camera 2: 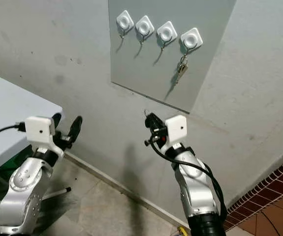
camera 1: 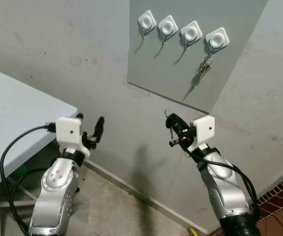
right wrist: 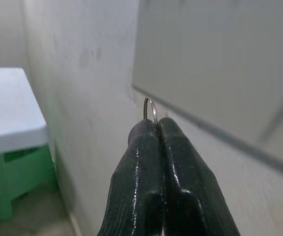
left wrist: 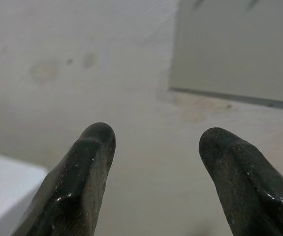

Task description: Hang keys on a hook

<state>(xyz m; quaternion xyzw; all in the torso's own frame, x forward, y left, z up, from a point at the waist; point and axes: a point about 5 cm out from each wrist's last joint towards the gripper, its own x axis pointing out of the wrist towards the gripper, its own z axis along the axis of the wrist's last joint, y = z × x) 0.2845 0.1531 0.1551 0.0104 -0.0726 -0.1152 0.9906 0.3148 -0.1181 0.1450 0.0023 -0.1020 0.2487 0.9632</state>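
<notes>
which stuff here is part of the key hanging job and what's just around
Part of the job:
- key ring, pinched in the right end effector
- three free hooks on the grey panel

Just around:
- keys already hanging on the rightmost hook
- white table
- left end effector, open, holding nothing

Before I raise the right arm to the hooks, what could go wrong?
The right gripper pinches only a thin arc of the key ring, so it may slip or twist. The rightmost hook already holds hanging keys; aim for a free hook. The hooks look small, so a slight misalignment could miss.
</notes>
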